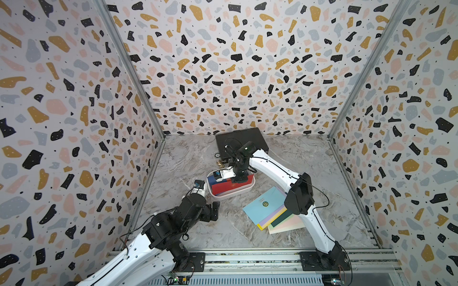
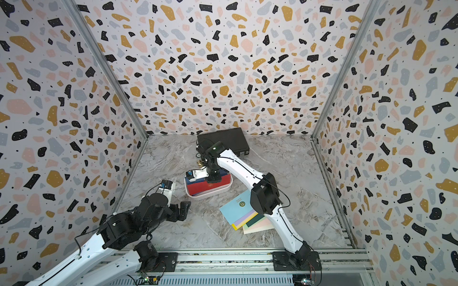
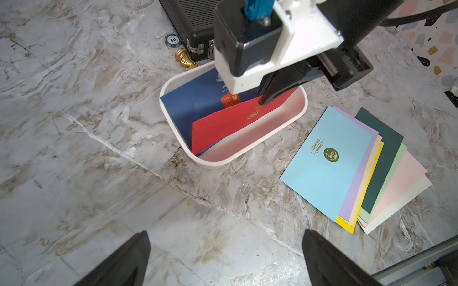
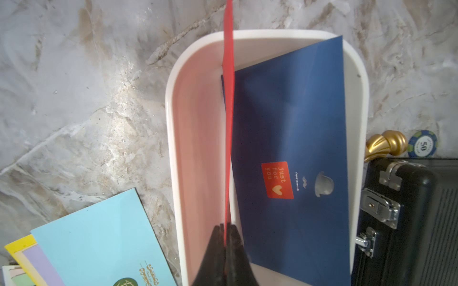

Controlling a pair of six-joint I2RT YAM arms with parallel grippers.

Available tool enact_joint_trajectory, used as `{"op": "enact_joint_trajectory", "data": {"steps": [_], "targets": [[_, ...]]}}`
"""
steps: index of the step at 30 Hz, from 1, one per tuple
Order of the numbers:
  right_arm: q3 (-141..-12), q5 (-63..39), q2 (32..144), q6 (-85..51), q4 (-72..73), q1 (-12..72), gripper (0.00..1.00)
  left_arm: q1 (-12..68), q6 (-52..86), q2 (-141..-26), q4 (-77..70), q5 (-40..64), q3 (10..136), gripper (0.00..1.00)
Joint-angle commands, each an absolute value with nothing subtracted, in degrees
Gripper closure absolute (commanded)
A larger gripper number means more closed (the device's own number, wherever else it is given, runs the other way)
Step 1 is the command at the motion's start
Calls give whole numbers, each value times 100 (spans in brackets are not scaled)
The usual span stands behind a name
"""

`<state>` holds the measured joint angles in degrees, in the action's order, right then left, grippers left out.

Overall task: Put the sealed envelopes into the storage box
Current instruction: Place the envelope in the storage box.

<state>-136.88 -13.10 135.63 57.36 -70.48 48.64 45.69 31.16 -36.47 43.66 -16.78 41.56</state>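
The white storage box (image 1: 230,196) sits mid-table. A navy envelope (image 4: 292,123) with an orange sticker lies tilted inside it. My right gripper (image 4: 226,226) is shut on the edge of a red envelope (image 3: 223,128), which stands on its edge in the box (image 3: 215,164), leaning over the navy one. Several more sealed envelopes lie fanned on the table right of the box, a light blue one (image 3: 324,168) with a green seal on top. My left gripper (image 3: 225,232) hangs open and empty over bare table, left and in front of the box.
A black briefcase (image 1: 241,143) with metal latches lies shut behind the box. A poker chip (image 3: 173,40) and a small golden piece (image 3: 184,58) sit between them. Patterned walls enclose three sides; a metal rail (image 1: 247,258) runs along the front.
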Motion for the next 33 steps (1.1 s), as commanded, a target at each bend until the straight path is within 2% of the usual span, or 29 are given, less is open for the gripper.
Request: {"op": "enact_joint_trajectory", "data": {"steps": [1, 3, 5, 7, 15, 20, 27, 33], "targets": [[-13708, -1151, 13517, 5704, -6814, 4920, 85, 4536, 3140, -3670, 4280, -1718, 4139, 1], [-13649, -968, 13514, 5638, -6603, 4938, 79, 4538, 3138, -3668, 4274, -1725, 4139, 1], [-13489, -774, 13475, 5600, -6346, 4956, 69, 4540, 3139, -3663, 4289, -1731, 4148, 1], [-13372, -697, 13440, 5594, -6141, 4957, 64, 4540, 3153, -3654, 4281, -1731, 4140, 1], [-13269, -207, 13391, 5132, -5119, 4952, 57, 4543, 3155, -3657, 4290, -1740, 4157, 1], [-13096, -139, 12978, 4462, -4339, 4909, 55, 4538, 3179, -3673, 4293, -1733, 4156, 1], [-11759, -294, 11703, 2867, -3391, 4580, 54, 4529, 3355, -3696, 4163, -1597, 4022, 1], [-9321, -172, 10013, 609, -2221, 3954, 53, 4535, 3683, -3948, 3789, -1063, 3735, 1]]}}
